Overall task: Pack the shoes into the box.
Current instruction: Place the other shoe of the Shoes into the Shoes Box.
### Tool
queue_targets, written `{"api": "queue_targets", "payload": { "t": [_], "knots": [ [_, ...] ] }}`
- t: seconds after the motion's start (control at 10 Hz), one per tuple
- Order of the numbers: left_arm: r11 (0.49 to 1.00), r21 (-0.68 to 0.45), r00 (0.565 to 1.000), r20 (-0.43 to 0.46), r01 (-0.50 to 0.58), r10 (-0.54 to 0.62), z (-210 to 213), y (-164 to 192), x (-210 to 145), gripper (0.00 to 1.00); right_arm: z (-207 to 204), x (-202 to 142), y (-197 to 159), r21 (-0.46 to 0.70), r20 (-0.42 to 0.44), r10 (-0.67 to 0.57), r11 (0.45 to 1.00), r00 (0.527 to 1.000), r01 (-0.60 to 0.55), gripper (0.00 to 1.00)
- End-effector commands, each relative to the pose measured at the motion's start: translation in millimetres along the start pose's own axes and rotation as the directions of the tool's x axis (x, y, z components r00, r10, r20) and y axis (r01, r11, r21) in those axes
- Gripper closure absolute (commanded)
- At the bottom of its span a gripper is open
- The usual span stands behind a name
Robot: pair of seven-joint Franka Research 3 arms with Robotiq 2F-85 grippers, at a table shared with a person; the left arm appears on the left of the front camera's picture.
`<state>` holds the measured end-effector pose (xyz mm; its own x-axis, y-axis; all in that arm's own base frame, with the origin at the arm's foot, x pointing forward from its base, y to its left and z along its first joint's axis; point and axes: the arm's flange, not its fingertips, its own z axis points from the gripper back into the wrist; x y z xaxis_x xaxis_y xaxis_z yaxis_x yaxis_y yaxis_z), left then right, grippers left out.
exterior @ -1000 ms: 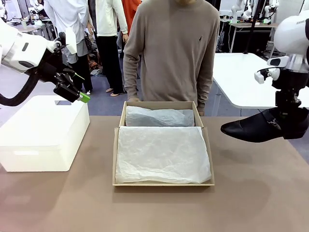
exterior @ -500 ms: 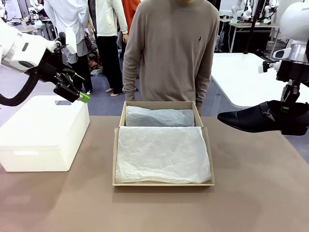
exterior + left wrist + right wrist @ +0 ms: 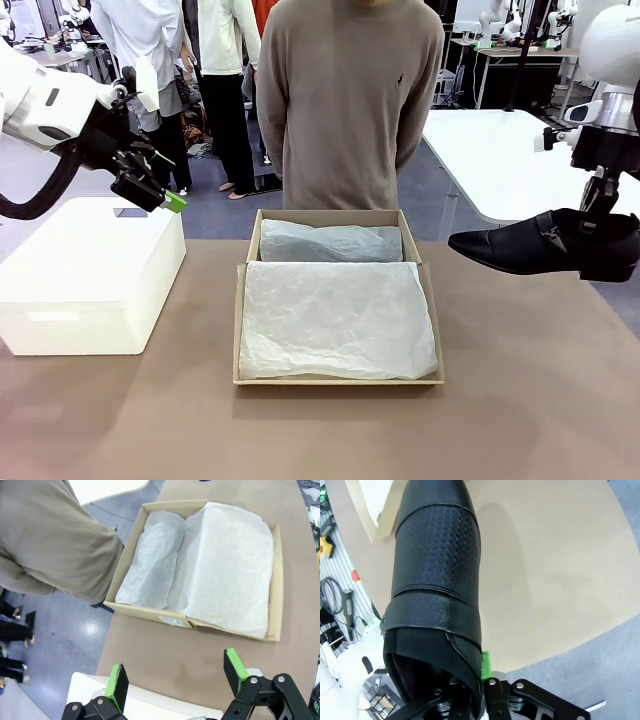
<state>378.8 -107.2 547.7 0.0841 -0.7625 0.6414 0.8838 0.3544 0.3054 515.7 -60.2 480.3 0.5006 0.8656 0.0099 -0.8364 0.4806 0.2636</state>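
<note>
A black pointed shoe (image 3: pixel 530 248) hangs in the air right of the box, toe toward it, above the table. My right gripper (image 3: pixel 600 222) is shut on the shoe's heel end; in the right wrist view the shoe (image 3: pixel 435 580) runs up from between the fingers (image 3: pixel 485 665). The tan cardboard box (image 3: pixel 338 378) lies mid-table, lined with white tissue. My left gripper (image 3: pixel 160 190) hovers open above the white bin, and its wrist view shows the gripper (image 3: pixel 177 675) with nothing between the pads, looking down on the box (image 3: pixel 150 612).
A large white bin (image 3: pixel 90 270) sits at the table's left. A person in a brown sweater (image 3: pixel 350 100) stands right behind the box. A white table (image 3: pixel 500 160) is at the back right. Bare tabletop (image 3: pixel 320 430) lies in front of the box.
My right arm has lifted the shoe slightly and carried it a little left toward the box. The person has drawn both hands back from the box. The left arm is still.
</note>
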Motion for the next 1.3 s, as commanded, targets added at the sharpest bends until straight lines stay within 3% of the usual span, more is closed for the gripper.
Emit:
{"api": "queue_targets", "payload": {
  "t": [0.0,0.1,0.3,0.5,0.7,1.0,1.1,1.2],
  "knots": [
    [1.000,-0.013,1.000,0.018,0.010,-0.010,-1.5,2.2,-2.4,0.00,3.9,-0.7,1.1,-0.009,-0.004,0.003,1.000,1.000,-0.003,1.00],
    [1.000,-0.013,1.000,0.018,0.010,-0.010,-1.5,2.2,-2.4,0.00,0.0,0.0,0.0,0.000,0.000,0.000,1.000,1.000,0.000,1.00],
    [1.000,-0.013,1.000,0.018,0.010,-0.010,-1.5,2.2,-2.4,0.00,22.8,17.1,12.2,0.052,0.075,-0.254,0.967,0.964,0.251,1.00],
    [1.000,-0.013,1.000,0.018,0.010,-0.010,-1.5,2.2,-2.4,0.00,32.8,31.3,29.5,0.081,0.071,-0.437,0.898,0.897,0.432,1.00],
    [1.000,-0.013,1.000,0.018,0.010,-0.010,-1.5,2.2,-2.4,0.00,38.2,50.3,41.1,0.148,0.046,-0.627,0.775,0.778,0.615,1.00],
    [1.000,-0.013,1.000,0.018,0.010,-0.010,-1.5,2.2,-2.4,0.00,41.1,82.4,60.0,0.142,0.131,-0.755,0.655,0.642,0.742,1.00],
    [1.000,-0.013,1.000,0.018,0.010,-0.010,-1.5,2.2,-2.4,0.00,42.1,89.1,67.2,0.116,0.161,-0.769,0.637,0.619,0.762,1.00],
    [1.000,-0.013,1.000,0.018,0.010,-0.010,-1.5,2.2,-2.4,0.00,42.2,89.6,72.9,0.078,0.173,-0.760,0.644,0.626,0.761,1.00]
  ]
}}
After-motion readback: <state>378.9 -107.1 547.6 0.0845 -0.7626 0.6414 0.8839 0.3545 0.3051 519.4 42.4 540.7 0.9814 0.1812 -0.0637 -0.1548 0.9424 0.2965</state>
